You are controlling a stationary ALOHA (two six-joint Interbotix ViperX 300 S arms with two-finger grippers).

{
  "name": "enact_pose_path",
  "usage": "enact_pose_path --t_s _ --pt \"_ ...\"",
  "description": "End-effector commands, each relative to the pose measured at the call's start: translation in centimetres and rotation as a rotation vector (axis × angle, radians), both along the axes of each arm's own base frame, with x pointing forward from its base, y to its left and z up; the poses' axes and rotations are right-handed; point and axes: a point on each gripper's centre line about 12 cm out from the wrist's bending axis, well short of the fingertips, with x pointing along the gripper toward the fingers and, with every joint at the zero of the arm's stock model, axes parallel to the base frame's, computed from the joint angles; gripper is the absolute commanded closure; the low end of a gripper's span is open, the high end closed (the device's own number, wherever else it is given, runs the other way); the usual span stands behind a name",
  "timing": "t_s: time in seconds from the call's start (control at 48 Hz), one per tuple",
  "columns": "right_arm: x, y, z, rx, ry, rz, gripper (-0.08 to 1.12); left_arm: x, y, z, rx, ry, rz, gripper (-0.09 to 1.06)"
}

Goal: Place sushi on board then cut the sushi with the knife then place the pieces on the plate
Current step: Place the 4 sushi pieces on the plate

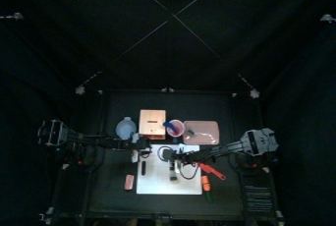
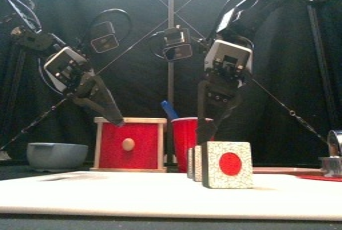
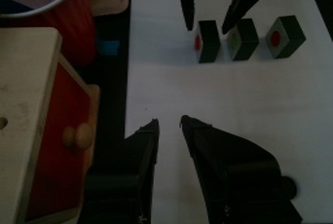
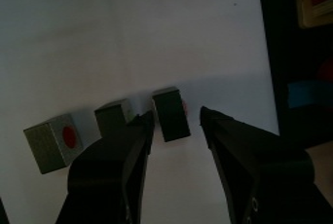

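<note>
Three dark green sushi pieces point(image 3: 240, 39), the outer two with red centres and the middle one with a green centre, stand apart in a row on the white cutting board point(image 1: 168, 179); up front they look large point(image 2: 227, 164). My right gripper point(image 4: 178, 135) hangs open just above them, one jaw on each side of one end piece point(image 4: 169, 114), touching nothing. It shows over the board in the top view point(image 1: 179, 159). My left gripper point(image 3: 169, 129) hovers over the board's left part, jaws a narrow gap apart and empty. The pink plate point(image 1: 202, 130) lies behind the board. A red knife point(image 1: 211, 172) lies right of the board.
The wooden box with its red drawer front point(image 2: 130, 144) stands behind the board on the left, the red cup point(image 2: 185, 142) with the blue knife beside it. The blue-grey bowl point(image 2: 56, 155) sits far left. A small red piece point(image 1: 129, 182) lies left of the board.
</note>
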Motion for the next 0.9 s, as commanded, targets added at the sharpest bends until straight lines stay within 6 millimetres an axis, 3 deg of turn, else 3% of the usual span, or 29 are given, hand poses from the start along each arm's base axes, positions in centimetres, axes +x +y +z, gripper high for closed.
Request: enact_pose_path --t_s 0.021,0.312,0.521,0.667,0.896 --pt "0.6 0.0 1.2 -0.002 -0.038 0.005 0.24 0.3 0.2 0.7 0.0 -0.026 0.005 0.28" --pt "0.7 -0.1 0.0 -0.011 -0.011 0.009 0.36 0.2 0.2 0.6 -0.002 -0.022 0.007 0.28" --pt "-0.7 -0.5 2.2 0.01 -0.05 -0.019 0.44 0.2 0.1 0.6 -0.001 -0.023 0.006 0.28" --pt "-4.1 -3.4 4.4 0.026 -0.049 -0.121 0.44 0.2 0.1 0.6 -0.001 -0.023 0.006 0.28" --pt "-10.0 -9.3 5.7 0.007 0.008 -0.328 0.44 0.2 0.2 0.7 0.0 -0.025 0.007 0.28"
